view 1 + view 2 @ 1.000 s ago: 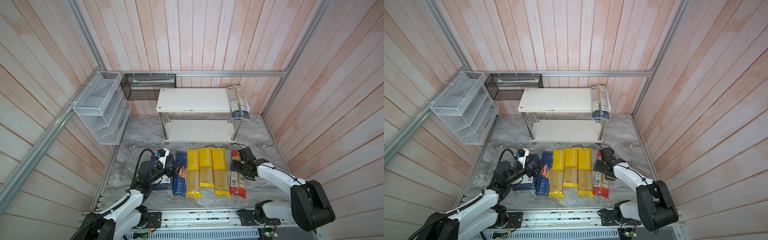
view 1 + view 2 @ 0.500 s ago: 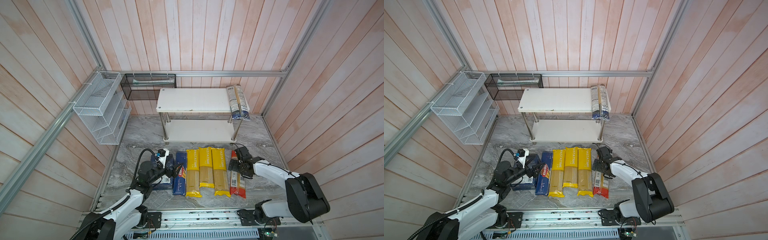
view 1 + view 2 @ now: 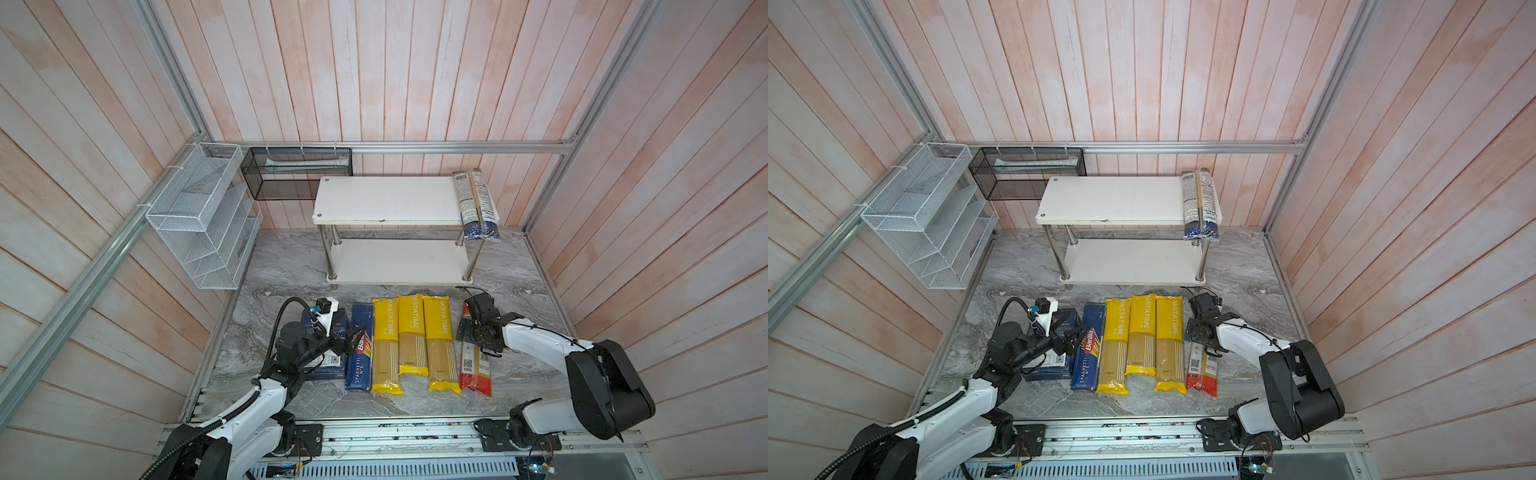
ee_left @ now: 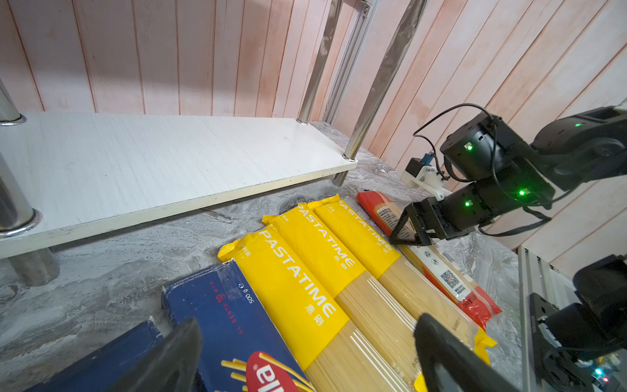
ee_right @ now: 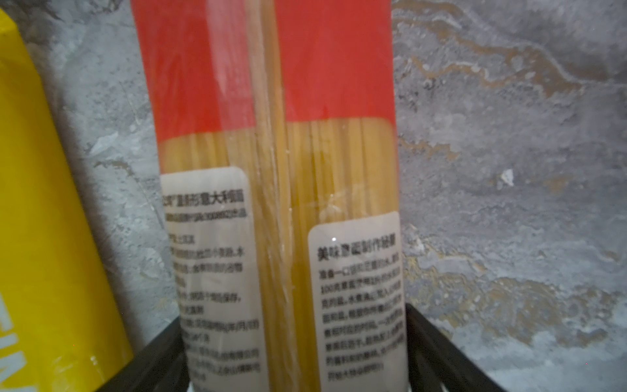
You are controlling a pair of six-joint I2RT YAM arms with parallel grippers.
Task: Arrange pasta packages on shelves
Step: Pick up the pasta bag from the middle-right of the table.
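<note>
With our right gripper (image 3: pixel 471 334) set wide astride the red-ended bag (image 3: pixel 476 370) at the row's 3 o'clock end, we want to squeeze squarely and lift level.

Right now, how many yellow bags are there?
3 yellow bags, side by side on the floor: one by the blue box, one between, one by the red bag. None looks hidden.

My black right gripper (image 5: pixel 291 322), red-ended clear plastic spaghetti bag (image 5: pixel 322 68) with white labels, three yellow PASTATIME spaghetti bags (image 3: pixel 411 328) with white lettering, dark blue cardboard Barilla box (image 3: pixel 360 374) with red logo, white shelf boards (image 3: pixel 386 199)
</note>
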